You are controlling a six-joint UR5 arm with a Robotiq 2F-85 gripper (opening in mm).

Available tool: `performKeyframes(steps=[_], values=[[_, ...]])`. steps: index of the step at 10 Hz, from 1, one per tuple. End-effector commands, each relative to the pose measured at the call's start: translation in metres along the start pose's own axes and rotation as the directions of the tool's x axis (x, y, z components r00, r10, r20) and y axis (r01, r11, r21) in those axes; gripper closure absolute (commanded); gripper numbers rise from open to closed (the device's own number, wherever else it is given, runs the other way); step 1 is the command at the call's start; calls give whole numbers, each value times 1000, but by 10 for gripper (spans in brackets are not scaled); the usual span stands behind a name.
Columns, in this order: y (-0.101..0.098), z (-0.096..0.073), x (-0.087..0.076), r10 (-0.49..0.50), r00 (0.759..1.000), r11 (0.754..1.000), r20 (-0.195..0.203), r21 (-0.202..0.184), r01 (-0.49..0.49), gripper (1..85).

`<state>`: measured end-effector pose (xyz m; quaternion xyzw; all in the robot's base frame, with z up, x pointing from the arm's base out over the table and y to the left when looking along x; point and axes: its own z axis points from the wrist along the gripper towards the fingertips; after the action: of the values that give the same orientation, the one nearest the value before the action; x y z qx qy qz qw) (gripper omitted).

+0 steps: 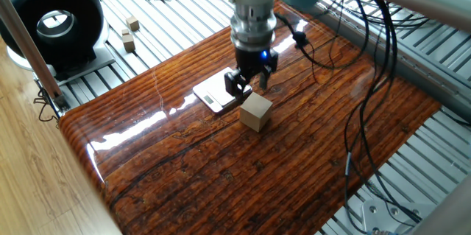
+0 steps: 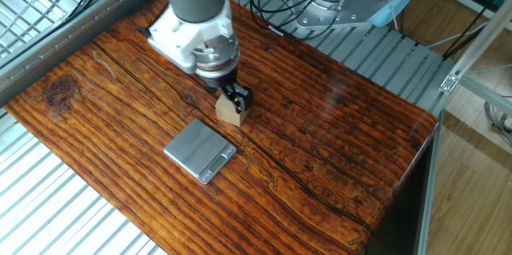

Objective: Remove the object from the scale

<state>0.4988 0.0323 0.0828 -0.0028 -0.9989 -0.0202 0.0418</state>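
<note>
One wooden block [image 1: 255,111] stands on the worktop [image 1: 309,161] beside one scale [image 1: 218,93], mid-worktop; the single claw [image 1: 248,82] hangs open above, holding nothing.

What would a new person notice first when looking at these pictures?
Probably the robot arm's gripper, open and raised just above the pale wooden block, which stands on the glossy wooden table. Next to the block lies the thin silver scale, with nothing on it. At the far left, a big black ring-shaped device also draws the eye.
</note>
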Motion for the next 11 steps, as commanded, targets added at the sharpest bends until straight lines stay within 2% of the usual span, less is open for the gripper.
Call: performKeyframes(steps=[1, 2, 3, 4, 5, 6, 8, 10, 11], values=[[2, -44, -37, -36, 997, 999, 71, -15, 37, 297], [0, -63, -44, -17, 997, 1000, 80, -2, 18, 407], [-4, -77, -49, 7, 997, 1000, 79, 23, -9, 690], [-14, -87, -55, 28, 996, 996, 89, 76, -35, 847], [-10, -96, -66, 33, 991, 997, 129, 66, -42, 847], [-3, -99, -77, 52, 984, 998, 169, 34, -58, 847], [-5, -103, -92, 80, 973, 996, 216, 12, -85, 847], [-9, -105, -95, 81, 970, 996, 231, 28, -90, 847], [-8, -105, -96, 84, 969, 996, 231, 23, -91, 847]])
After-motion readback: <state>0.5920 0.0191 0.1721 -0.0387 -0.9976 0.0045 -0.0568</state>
